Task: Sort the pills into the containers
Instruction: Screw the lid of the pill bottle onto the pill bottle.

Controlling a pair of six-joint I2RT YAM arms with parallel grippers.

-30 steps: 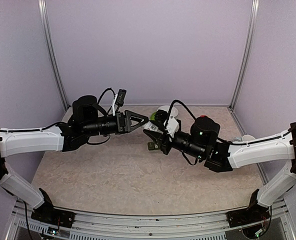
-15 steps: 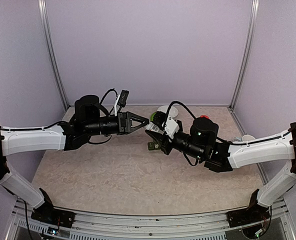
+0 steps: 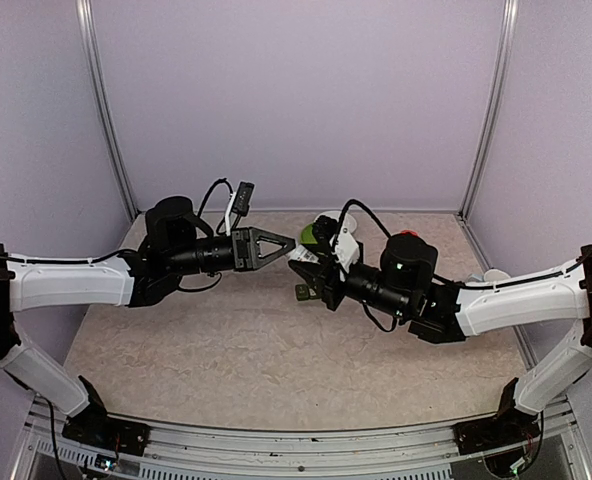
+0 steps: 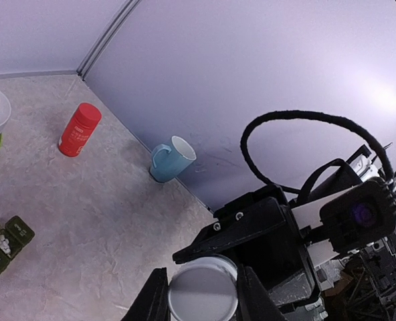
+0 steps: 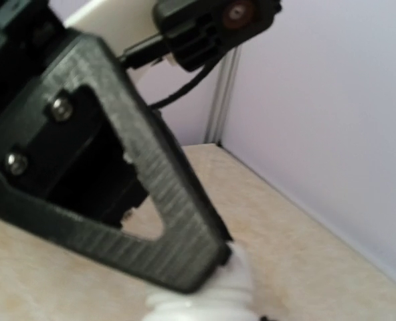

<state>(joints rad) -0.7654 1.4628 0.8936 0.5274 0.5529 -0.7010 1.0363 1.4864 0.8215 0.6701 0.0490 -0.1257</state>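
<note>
The step looks like opening the bottle (image 5: 205, 299). The left gripper (image 4: 203, 297) has its jaws clamped on the white cap (image 4: 203, 284). The right gripper (image 3: 312, 263) has its jaws partly closed around the bottle. The next move is probably to twist the cap off. The containers (image 4: 5, 239) lie at the lower left of the left wrist view.

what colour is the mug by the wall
Light blue. The mug shows best in the left wrist view, standing beside the wall.

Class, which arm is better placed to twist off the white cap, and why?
Left. Its claw sits with a finger on each side of the white cap; the right claw is behind it.
</note>
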